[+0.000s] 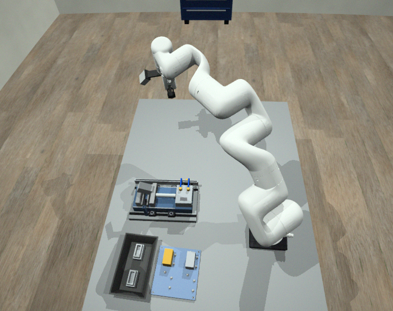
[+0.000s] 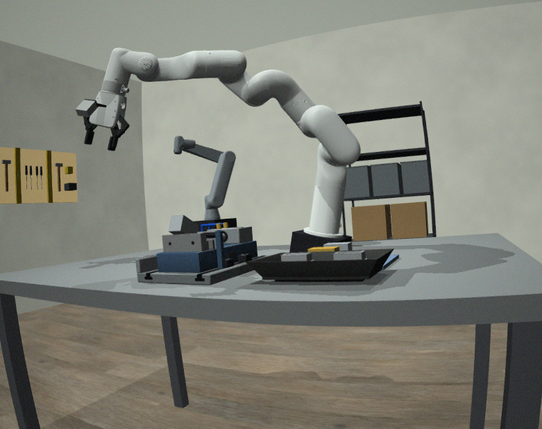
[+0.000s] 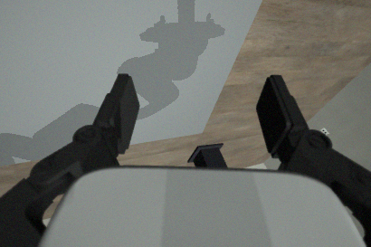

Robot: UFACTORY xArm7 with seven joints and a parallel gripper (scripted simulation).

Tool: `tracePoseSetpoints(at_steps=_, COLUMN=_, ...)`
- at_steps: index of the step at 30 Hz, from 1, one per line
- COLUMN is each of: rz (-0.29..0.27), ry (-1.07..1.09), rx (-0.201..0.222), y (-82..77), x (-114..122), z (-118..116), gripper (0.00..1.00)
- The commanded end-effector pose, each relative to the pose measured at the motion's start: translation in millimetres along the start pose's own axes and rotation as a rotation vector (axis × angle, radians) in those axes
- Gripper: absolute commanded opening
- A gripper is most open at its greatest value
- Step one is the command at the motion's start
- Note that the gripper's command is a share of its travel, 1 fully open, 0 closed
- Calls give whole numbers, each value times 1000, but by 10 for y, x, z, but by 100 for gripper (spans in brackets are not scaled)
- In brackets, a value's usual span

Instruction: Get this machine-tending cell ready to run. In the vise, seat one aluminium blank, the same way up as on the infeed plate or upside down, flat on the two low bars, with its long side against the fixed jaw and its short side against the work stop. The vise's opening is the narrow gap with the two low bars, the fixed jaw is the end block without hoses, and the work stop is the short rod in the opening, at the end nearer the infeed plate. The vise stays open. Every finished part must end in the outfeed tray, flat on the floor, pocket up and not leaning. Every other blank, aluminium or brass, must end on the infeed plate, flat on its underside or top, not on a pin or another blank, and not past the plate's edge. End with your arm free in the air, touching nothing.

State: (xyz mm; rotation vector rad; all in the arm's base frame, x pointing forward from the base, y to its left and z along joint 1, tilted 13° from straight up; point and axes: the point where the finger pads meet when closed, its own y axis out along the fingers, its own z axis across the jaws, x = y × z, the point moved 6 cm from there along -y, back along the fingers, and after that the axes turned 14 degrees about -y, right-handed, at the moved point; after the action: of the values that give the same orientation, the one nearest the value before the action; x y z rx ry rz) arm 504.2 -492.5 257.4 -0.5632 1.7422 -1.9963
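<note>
My gripper [image 1: 170, 91] is open and empty, high in the air beyond the table's far left corner; it also shows in the side view [image 2: 100, 137] and the wrist view [image 3: 199, 109]. The vise [image 1: 164, 201] stands mid-table, with blue hoses [image 1: 184, 182] on its right block. A grey block [image 1: 143, 190] sits tilted at the fixed-jaw end [image 2: 180, 223]. The dark outfeed tray [image 1: 133, 265] holds two finished parts [image 1: 138, 251] [image 1: 132, 278], pockets up. The light blue infeed plate [image 1: 176, 274] carries a brass blank [image 1: 168, 256] and an aluminium blank [image 1: 190, 259], both flat.
The arm's base [image 1: 267, 240] stands right of the vise. A blue cabinet [image 1: 206, 9] is on the floor beyond the table. A second grey arm [image 2: 215, 180], a shelf [image 2: 386, 184] and a tool board [image 2: 34, 175] stand behind the table.
</note>
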Motion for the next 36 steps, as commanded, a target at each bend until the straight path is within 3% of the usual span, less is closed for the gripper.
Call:
tracePoseSetpoints(at_steps=1, rz=1, ry=1, rx=6, y=-30, x=4, z=11, gripper=100)
tracePoseSetpoints(at_steps=6, rz=14, ry=4, rx=2, y=-61, x=-91, z=-32, gripper=100)
tracePoseSetpoints(at_steps=17, rz=143, ry=26, rx=-49, y=-405, x=-1072, z=-622, gripper=100)
tracePoseSetpoints(at_steps=19, rz=143, ry=26, rx=-49, y=-405, x=-1072, z=-622, gripper=100)
tracePoseSetpoints(at_steps=20, rz=169, ry=30, rx=-67, y=-493, x=-1303, z=-809, gripper=100)
tracePoseSetpoints(at_steps=24, rz=192, ry=34, rx=-84, y=-575, x=-1514, z=-1001, gripper=100)
tracePoseSetpoints(at_steps=34, rz=253, ry=44, rx=-152, y=-847, x=-2173, z=-1781, gripper=100)
tracePoseSetpoints(at_steps=36, rz=253, ry=44, rx=-152, y=-847, x=-2173, z=-1781, gripper=100)
